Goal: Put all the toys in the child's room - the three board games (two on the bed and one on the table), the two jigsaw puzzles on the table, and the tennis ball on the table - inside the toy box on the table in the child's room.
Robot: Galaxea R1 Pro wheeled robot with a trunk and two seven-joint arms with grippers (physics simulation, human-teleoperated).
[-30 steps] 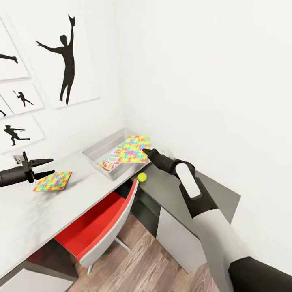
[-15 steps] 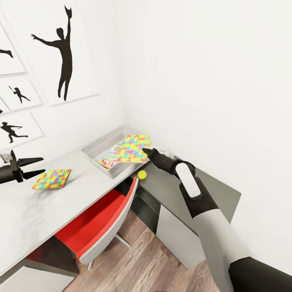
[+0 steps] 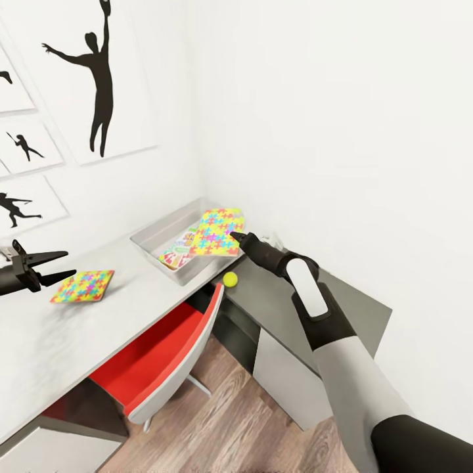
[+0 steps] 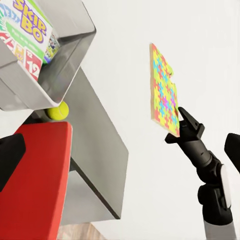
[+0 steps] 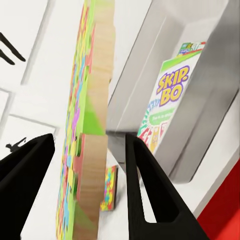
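The grey toy box (image 3: 150, 234) stands on the pale table (image 3: 46, 335) near the wall corner, with the SKIP-BO board game (image 3: 176, 253) lying in it. My right gripper (image 3: 234, 237) is shut on one edge of a jigsaw puzzle (image 3: 217, 231) and holds it over the box's right end. In the right wrist view this puzzle (image 5: 87, 125) stands edge-on between the black fingers (image 5: 145, 190). A second jigsaw puzzle (image 3: 83, 286) lies flat on the table. Just left of it, my left gripper (image 3: 70, 262) hangs open. The tennis ball (image 3: 230, 279) rests on the dark grey cabinet top.
A red and white chair (image 3: 164, 355) is pushed under the table below the toy box. Wood floor (image 3: 243, 427) shows beneath it. White walls (image 3: 341, 131) close the corner behind the box, and silhouette pictures (image 3: 98, 72) hang above the table.
The whole head view has shifted slightly, so the camera moved. The left gripper has drawn back a little to the left of the second puzzle. The right gripper still holds its puzzle over the box.
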